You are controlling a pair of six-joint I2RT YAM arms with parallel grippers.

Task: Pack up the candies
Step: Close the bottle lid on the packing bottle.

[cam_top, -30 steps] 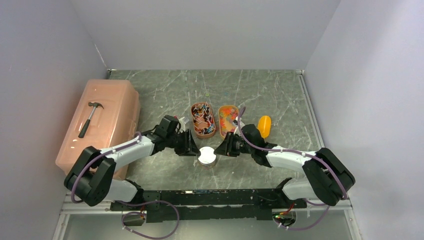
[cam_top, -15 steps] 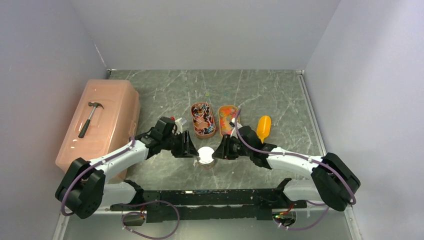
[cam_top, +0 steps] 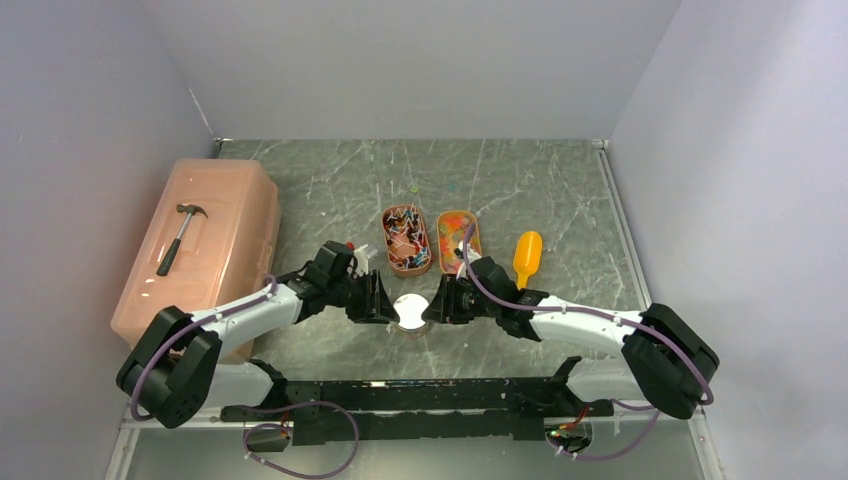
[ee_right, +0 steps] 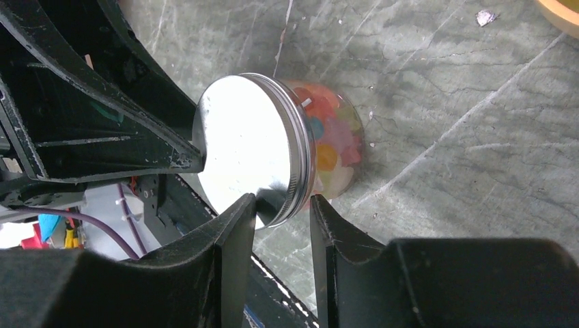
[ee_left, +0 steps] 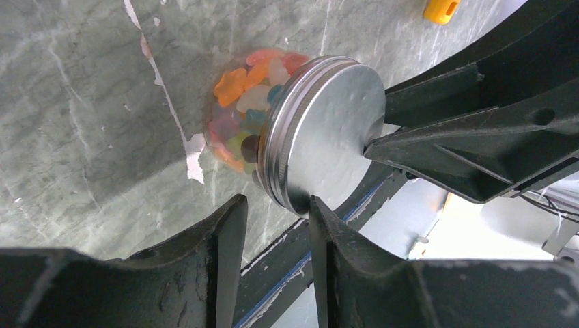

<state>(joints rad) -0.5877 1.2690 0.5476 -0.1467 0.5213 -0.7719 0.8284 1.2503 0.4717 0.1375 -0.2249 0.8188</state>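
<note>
While the candies point(ee_left: 242, 102), light and loose, fill the capped jar point(ee_right: 351, 174) at near centre, left gripper point(ee_left: 278, 212) and right gripper point(ee_right: 281, 208) flank it, jaws slightly apart (nothing clamped); grasp its rigid, probably slick wall

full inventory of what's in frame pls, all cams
jar: 1, clear with a silver screw lid, on the table between the two grippers
candies: many, mixed colours, filling the jar; more in both trays
trays: 2, oval orange, side by side just behind the jar
scoop: 1, yellow-orange, lying right of the trays
toolbox: 1, translucent pink, at the table's left edge
hammer: 1, dark handle and metal head, on the toolbox lid
table: 1, grey-green marbled
left gripper: 1, black, fingers narrowly parted at the lid's rim; grip unclear
right gripper: 1, black, same pose from the other side; grip unclear
</note>
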